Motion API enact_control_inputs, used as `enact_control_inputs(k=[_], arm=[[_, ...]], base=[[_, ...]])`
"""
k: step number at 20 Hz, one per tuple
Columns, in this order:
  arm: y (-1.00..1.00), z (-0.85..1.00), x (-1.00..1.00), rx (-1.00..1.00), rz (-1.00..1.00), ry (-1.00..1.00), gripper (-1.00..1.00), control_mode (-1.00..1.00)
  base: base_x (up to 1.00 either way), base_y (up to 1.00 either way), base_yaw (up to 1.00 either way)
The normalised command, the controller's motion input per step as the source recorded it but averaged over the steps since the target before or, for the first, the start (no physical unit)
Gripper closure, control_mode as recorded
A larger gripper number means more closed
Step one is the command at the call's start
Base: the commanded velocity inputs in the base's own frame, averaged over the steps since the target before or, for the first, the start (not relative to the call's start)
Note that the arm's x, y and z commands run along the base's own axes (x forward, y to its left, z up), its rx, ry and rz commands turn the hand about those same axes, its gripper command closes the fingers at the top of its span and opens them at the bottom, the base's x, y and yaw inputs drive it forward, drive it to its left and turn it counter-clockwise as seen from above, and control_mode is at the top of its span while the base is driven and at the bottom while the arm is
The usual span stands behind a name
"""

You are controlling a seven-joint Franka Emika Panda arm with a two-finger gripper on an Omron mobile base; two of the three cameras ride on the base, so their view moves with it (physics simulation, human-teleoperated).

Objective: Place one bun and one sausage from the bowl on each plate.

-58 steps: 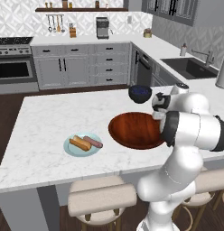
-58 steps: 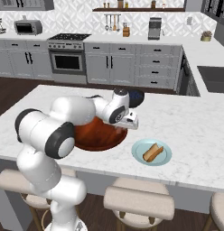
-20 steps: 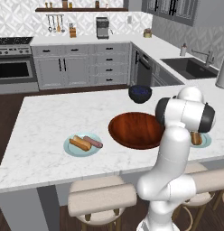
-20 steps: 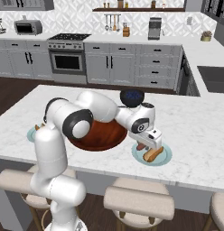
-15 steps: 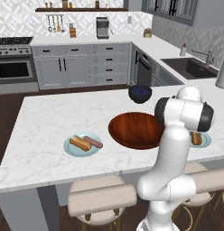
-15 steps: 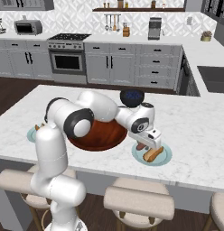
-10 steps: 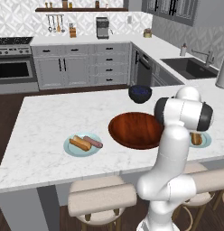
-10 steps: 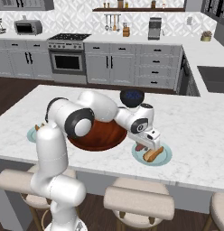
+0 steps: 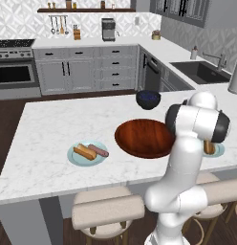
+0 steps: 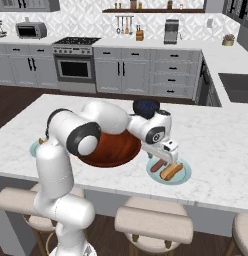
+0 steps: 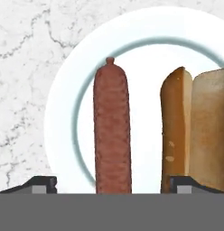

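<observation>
Right base view: a white marbled island surface (image 10: 223, 145) in a grey-cabinet kitchen carries the wooden bowl (image 10: 110, 149), a dark bowl (image 10: 146, 106) behind, and the plate (image 10: 182, 174). The tool (image 10: 163, 158) stands open over the sausage (image 11: 112, 131) and bun (image 11: 195, 126) there.

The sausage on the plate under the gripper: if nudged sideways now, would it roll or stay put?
The sausage is a smooth round cylinder lying flat, so it would probably roll easily. The bun beside it, with a gap between, might stop it on that side. The plate looks nearly flat, so its rim may not hold it.
</observation>
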Motion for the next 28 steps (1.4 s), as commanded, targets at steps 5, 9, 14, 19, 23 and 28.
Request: enact_control_inputs(k=[5, 9, 14, 19, 23, 28], arm=[[0.02, 0.86, -0.39, 0.03, 0.00, 0.00, -1.00, -1.00], [0.13, 0.92, -0.42, 0.03, 0.00, 0.00, -1.00, -1.00], [0.15, 0.97, -0.52, 0.01, 0.00, 0.00, -1.00, -1.00], [0.23, 0.94, -0.57, 0.00, 0.00, 0.01, -1.00, -1.00], [0.25, 0.88, -0.59, 0.00, 0.00, 0.01, -1.00, -1.00], [0.40, 0.84, -0.56, 0.00, 0.00, 0.02, -1.00, -1.00]], base=[[0.00, 0.00, 0.00], [0.00, 0.00, 0.00], [0.00, 0.00, 0.00], [0.00, 0.00, 0.00], [0.00, 0.00, 0.00], [0.00, 0.00, 0.00]])
